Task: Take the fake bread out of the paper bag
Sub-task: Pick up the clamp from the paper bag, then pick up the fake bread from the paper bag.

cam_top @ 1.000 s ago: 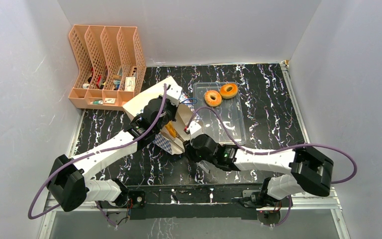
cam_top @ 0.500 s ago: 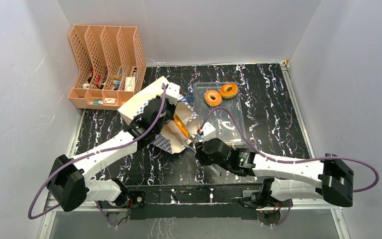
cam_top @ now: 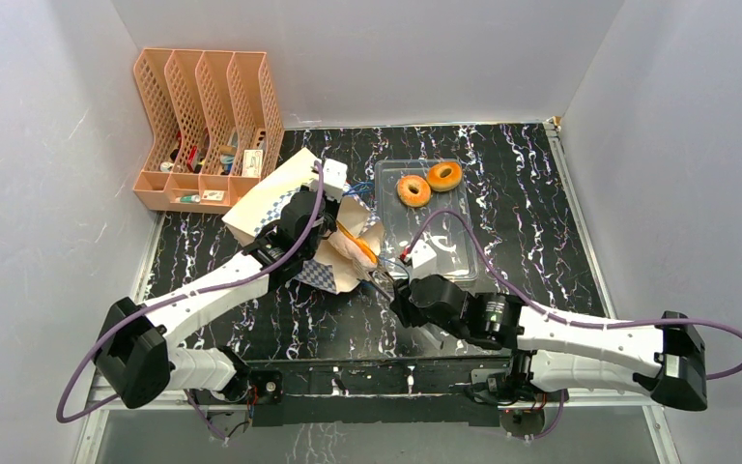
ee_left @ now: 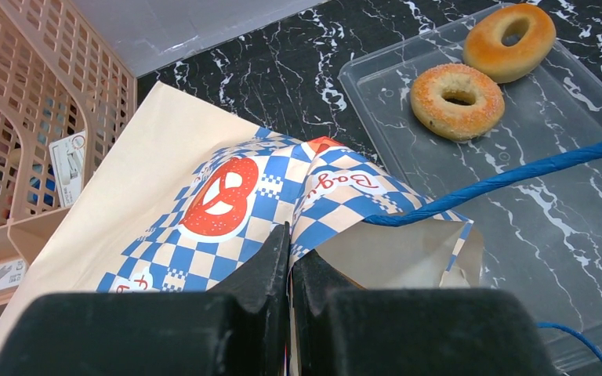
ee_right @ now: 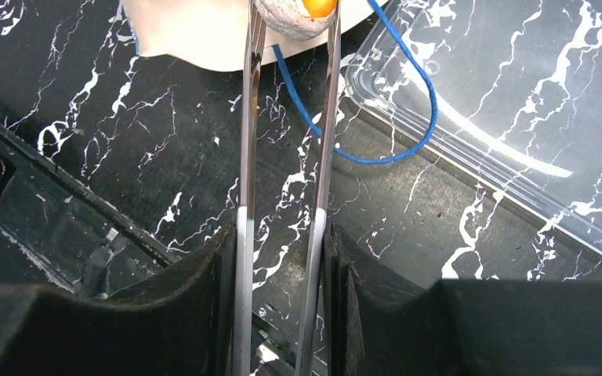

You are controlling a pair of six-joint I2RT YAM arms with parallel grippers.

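The paper bag (cam_top: 269,198) lies on its side, mouth toward the tray. My left gripper (ee_left: 290,252) is shut on the checkered rim of the paper bag (ee_left: 204,196), holding the mouth up. My right gripper (ee_right: 282,235) is shut on thin metal tongs (ee_right: 247,117). The tong tips pinch a piece of fake bread (ee_right: 294,14), pale with an orange patch, at the bag's mouth (cam_top: 357,245). Two glazed rings (cam_top: 413,189) (cam_top: 443,175) lie on the clear tray (cam_top: 449,246); the left wrist view shows them too (ee_left: 457,100) (ee_left: 514,41).
A peach mesh file organizer (cam_top: 208,126) stands at the back left, close behind the bag. A blue cord handle (ee_right: 407,117) loops over the tray's near edge. White walls close in the black marbled table (cam_top: 541,193) on three sides.
My right arm has drawn back toward the near right, and the tongs have pulled the bread to the bag's mouth. The left gripper still holds the bag's rim and the mouth gapes as before.
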